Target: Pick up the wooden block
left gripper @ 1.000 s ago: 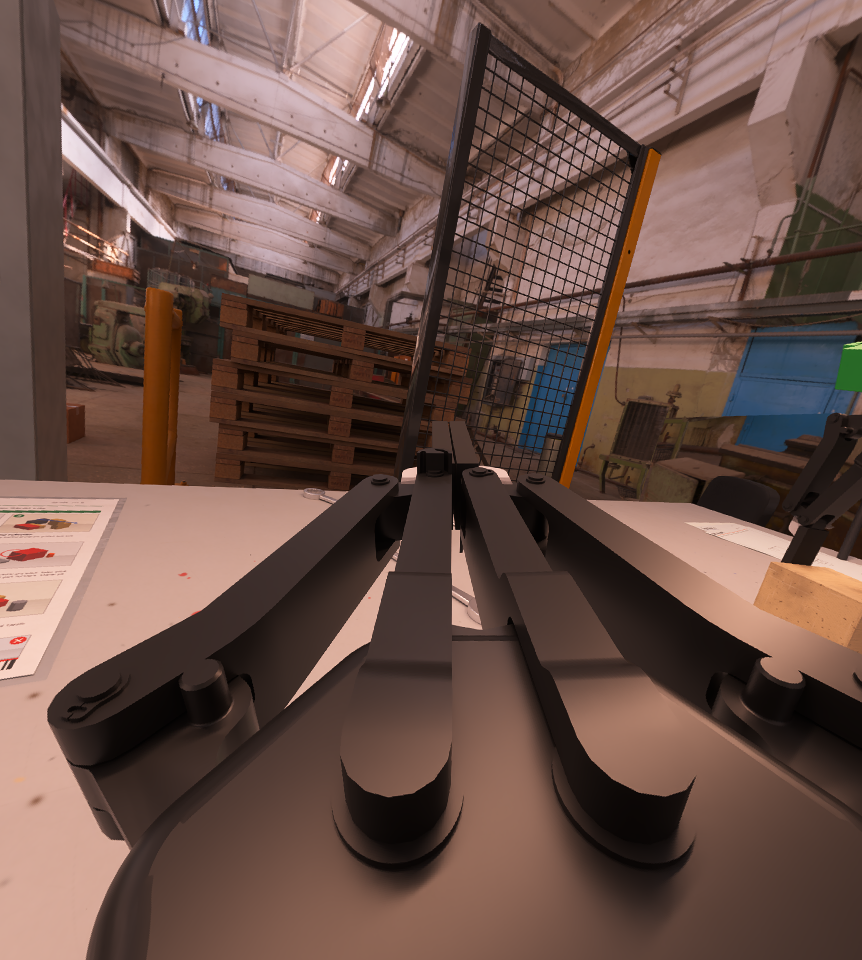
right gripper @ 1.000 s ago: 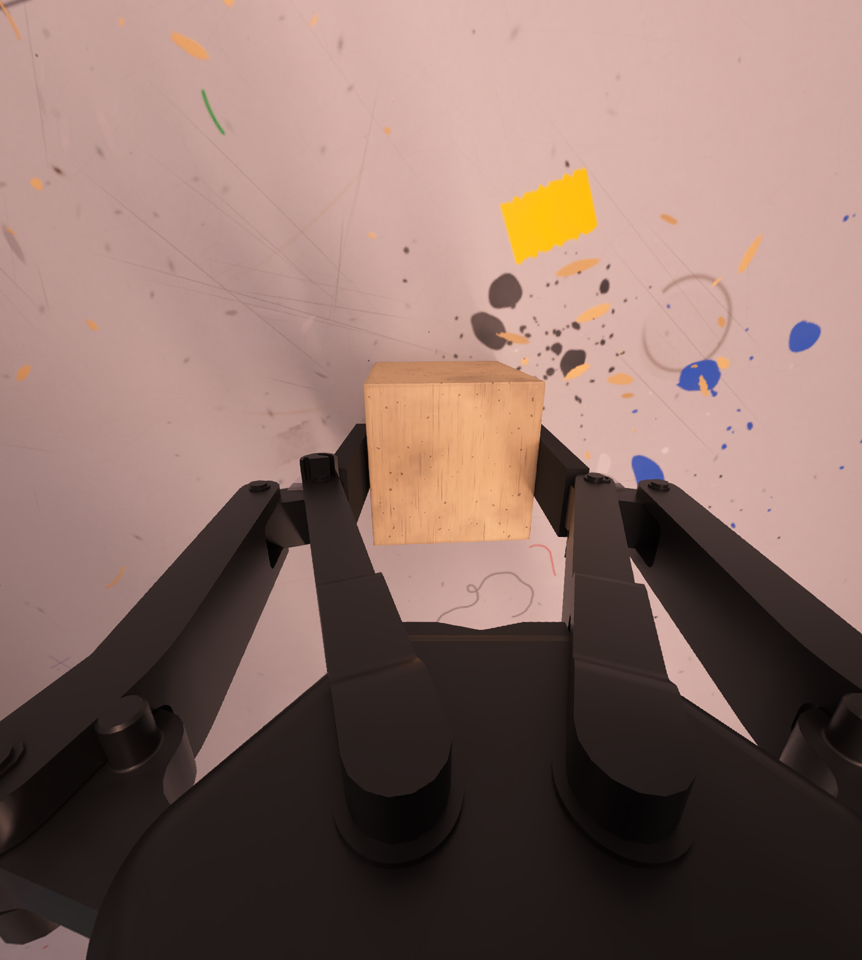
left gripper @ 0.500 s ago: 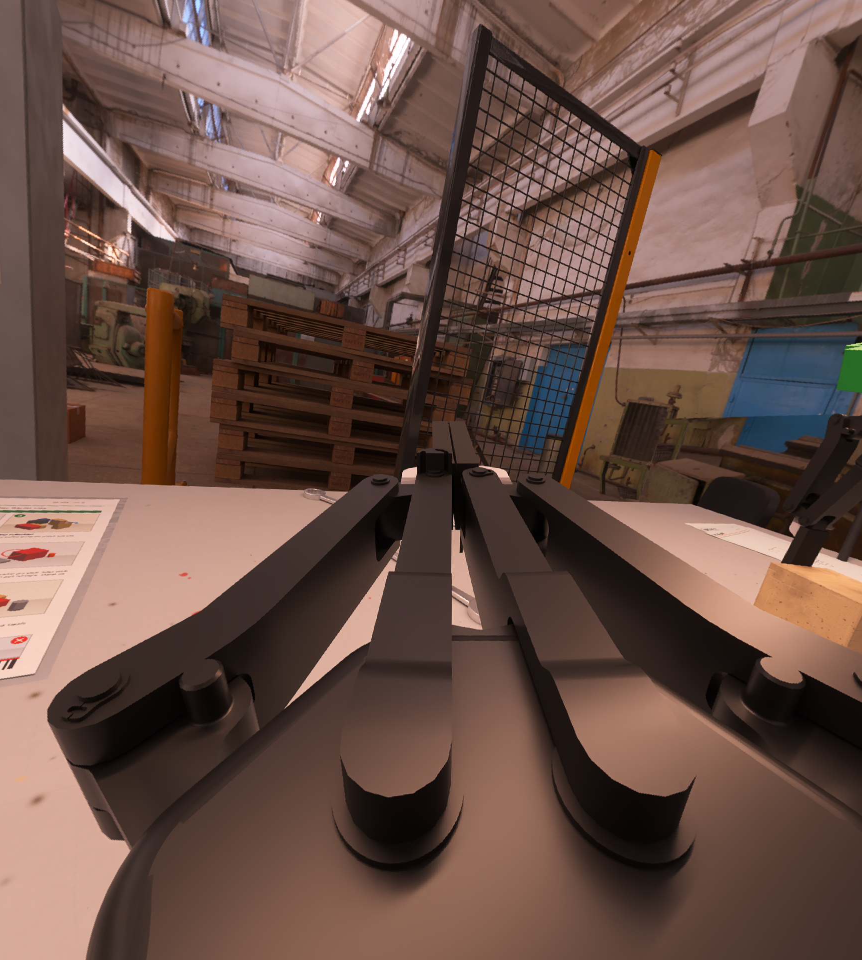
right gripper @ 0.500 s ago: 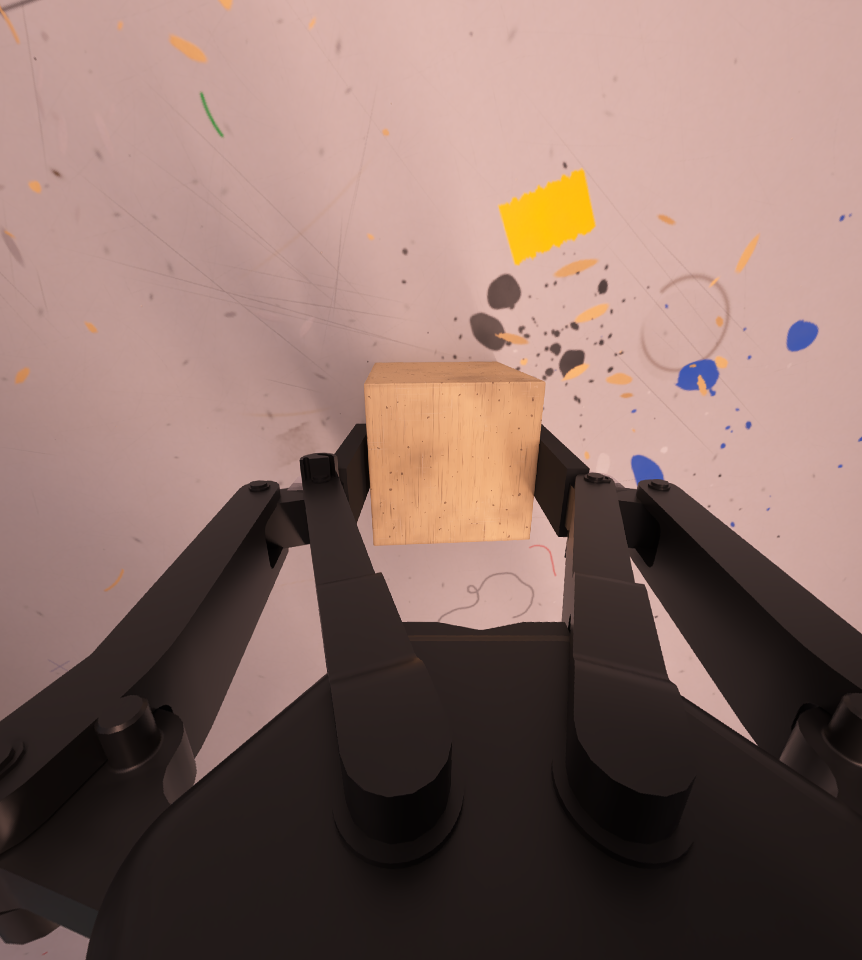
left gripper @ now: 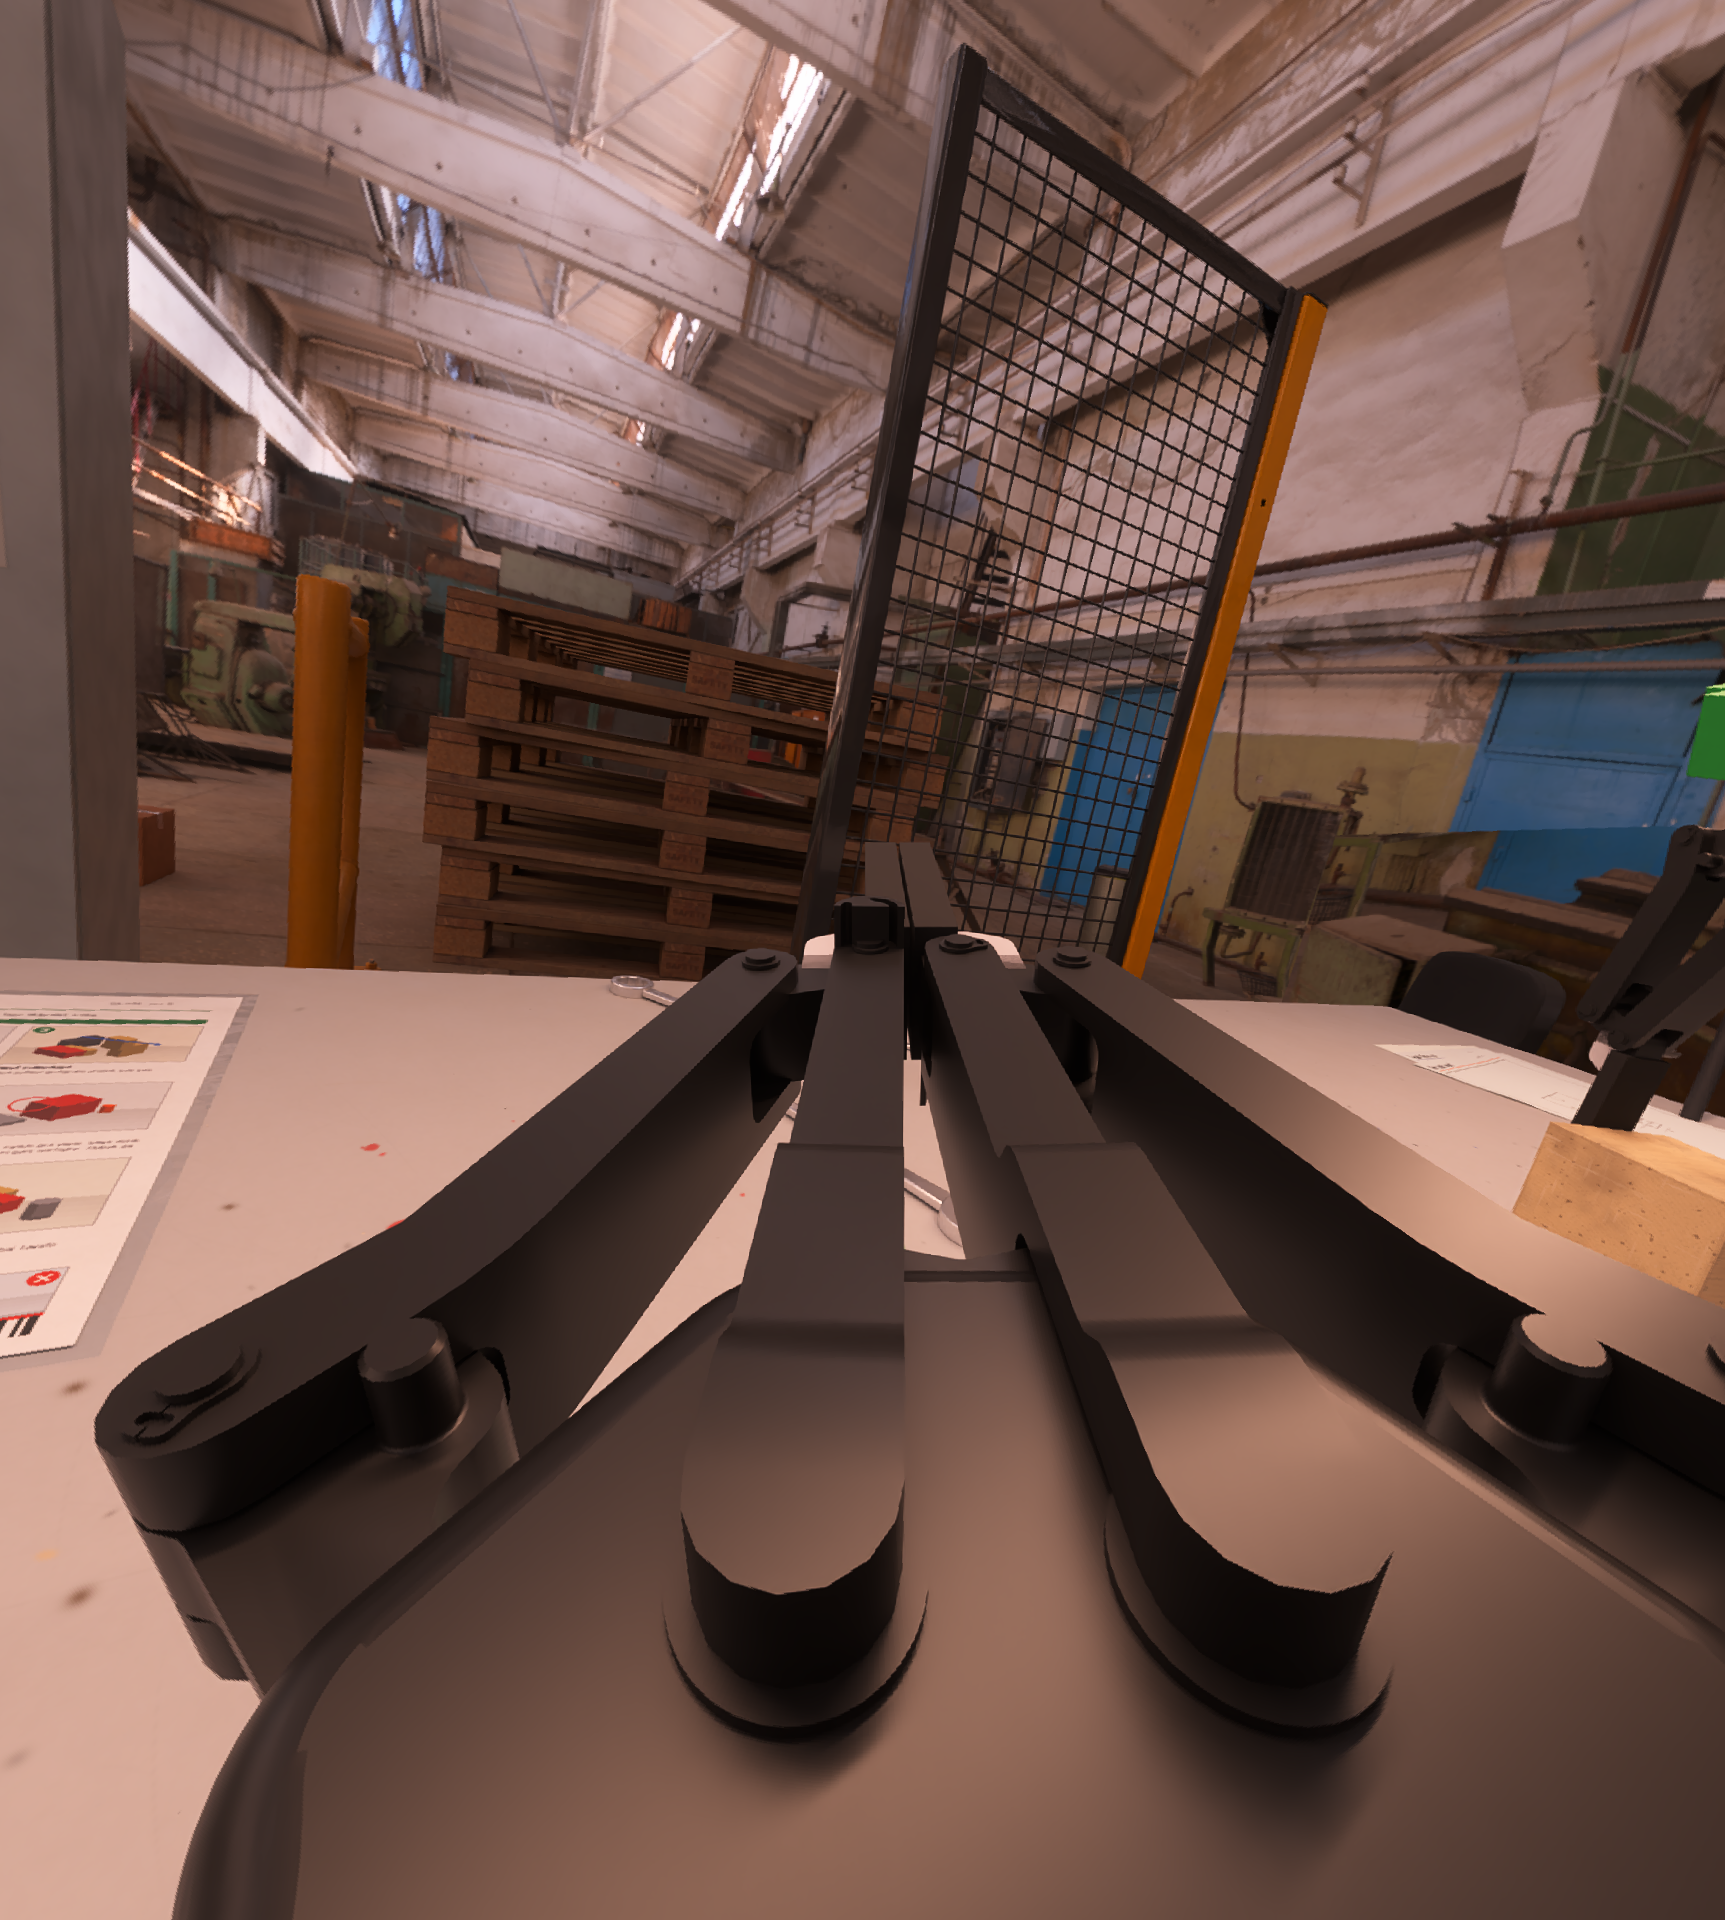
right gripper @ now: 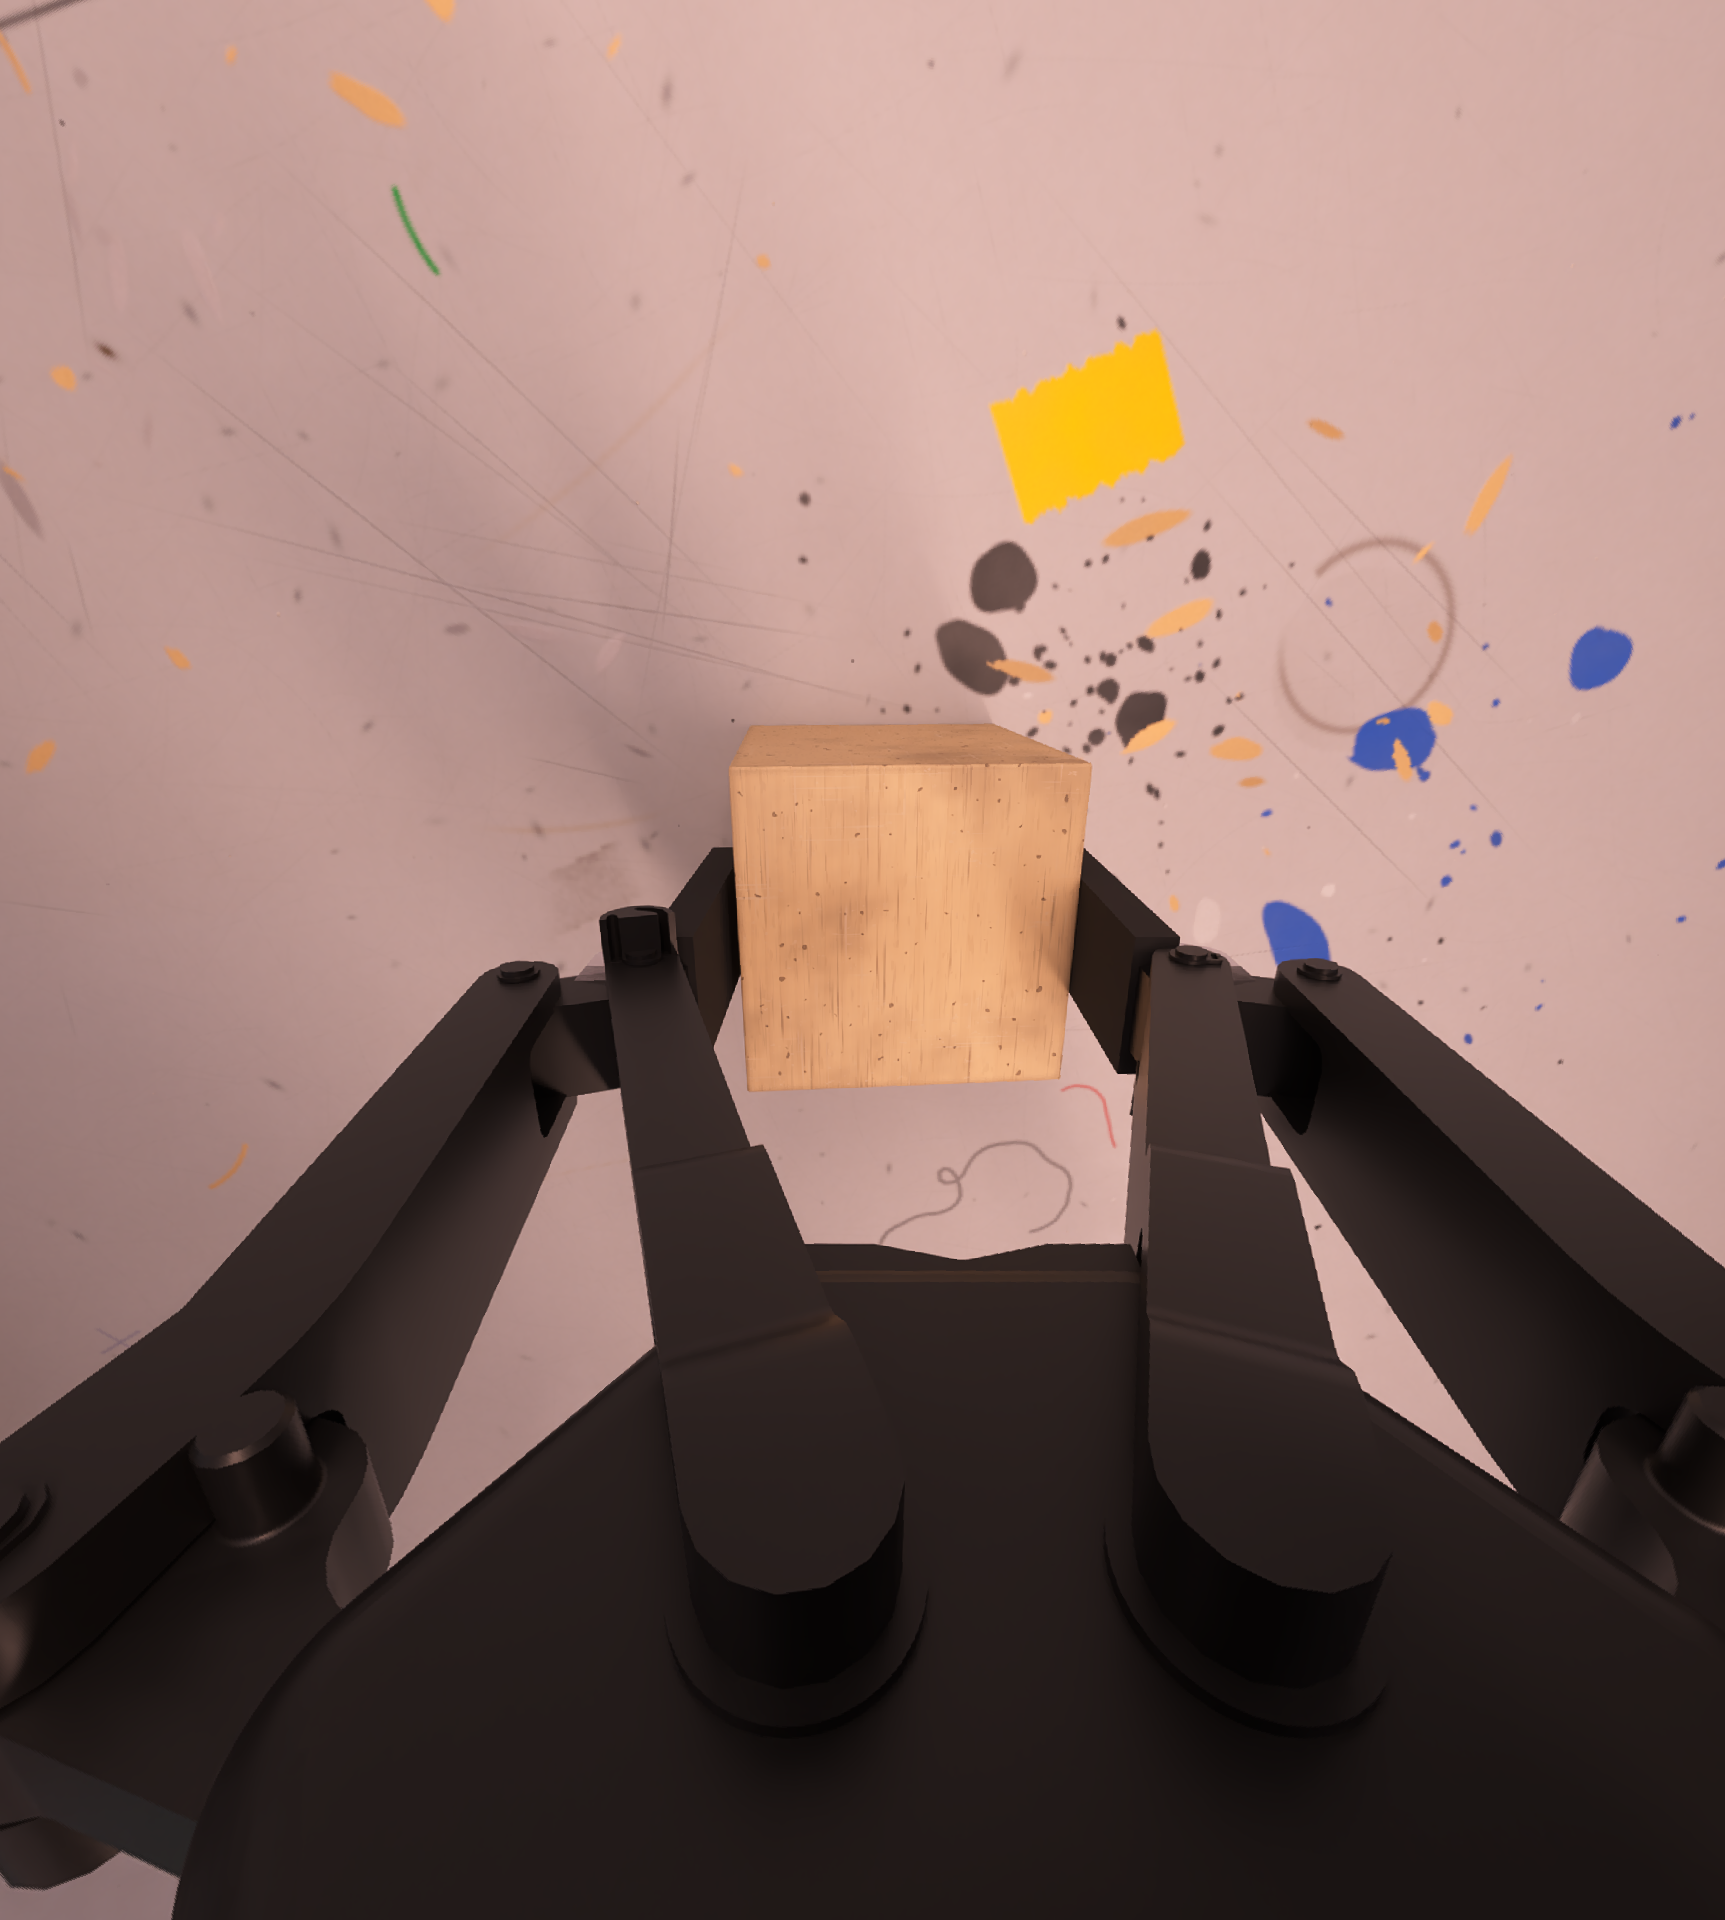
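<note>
The wooden block [right gripper: 905, 914] is a pale cube held between the two fingers of my right gripper [right gripper: 908, 925], which is shut on its left and right sides. The black pads [right gripper: 1107, 935] press against it, above the stained pink-grey table [right gripper: 422, 727]. In the left wrist view the block [left gripper: 1658, 1216] shows at the far right, low over the table, with the right gripper's fingers [left gripper: 1616, 1081] around it. My left gripper [left gripper: 902, 883] is shut and empty, pointing level over the table.
A printed instruction sheet [left gripper: 27, 1164] lies at the table's left, a second paper [left gripper: 1481, 1070] at the right, and a metal wrench [left gripper: 645, 989] near the far edge. A mesh fence panel [left gripper: 1076, 540] and a grey column [left gripper: 6, 468] stand behind. A yellow patch [right gripper: 1086, 421] marks the table.
The table marks in the right wrist view have drifted very slightly. The grip on the block is the same, and the left arm has not moved.
</note>
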You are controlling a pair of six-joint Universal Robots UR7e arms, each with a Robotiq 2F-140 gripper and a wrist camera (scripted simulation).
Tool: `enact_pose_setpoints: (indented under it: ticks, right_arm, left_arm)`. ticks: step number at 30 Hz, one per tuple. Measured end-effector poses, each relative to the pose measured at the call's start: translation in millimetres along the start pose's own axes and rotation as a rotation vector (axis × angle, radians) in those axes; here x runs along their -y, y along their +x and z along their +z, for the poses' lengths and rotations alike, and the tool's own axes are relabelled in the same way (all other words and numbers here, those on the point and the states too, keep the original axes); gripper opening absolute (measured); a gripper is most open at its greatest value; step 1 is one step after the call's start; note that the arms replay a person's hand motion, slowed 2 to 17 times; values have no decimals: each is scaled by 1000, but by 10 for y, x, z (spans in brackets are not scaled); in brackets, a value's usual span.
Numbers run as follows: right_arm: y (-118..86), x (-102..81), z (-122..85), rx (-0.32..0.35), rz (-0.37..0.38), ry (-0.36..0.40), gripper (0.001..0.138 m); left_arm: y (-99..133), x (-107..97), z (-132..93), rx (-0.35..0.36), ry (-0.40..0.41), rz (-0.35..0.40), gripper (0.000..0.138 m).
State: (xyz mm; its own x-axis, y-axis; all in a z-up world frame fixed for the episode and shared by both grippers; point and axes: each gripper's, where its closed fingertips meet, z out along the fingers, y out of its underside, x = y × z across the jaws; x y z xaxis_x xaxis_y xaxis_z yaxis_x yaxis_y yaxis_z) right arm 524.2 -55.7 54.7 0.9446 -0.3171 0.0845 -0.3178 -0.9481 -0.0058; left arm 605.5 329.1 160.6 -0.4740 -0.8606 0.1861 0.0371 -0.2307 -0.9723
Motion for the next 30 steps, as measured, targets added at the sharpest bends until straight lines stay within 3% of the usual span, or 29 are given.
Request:
enact_pose_setpoints:
  ticks: [30]
  right_arm:
    - [-6,-17,-20,-19,11,38,77]
  left_arm:
    - [14,-38,24,-4,-15,10,1]
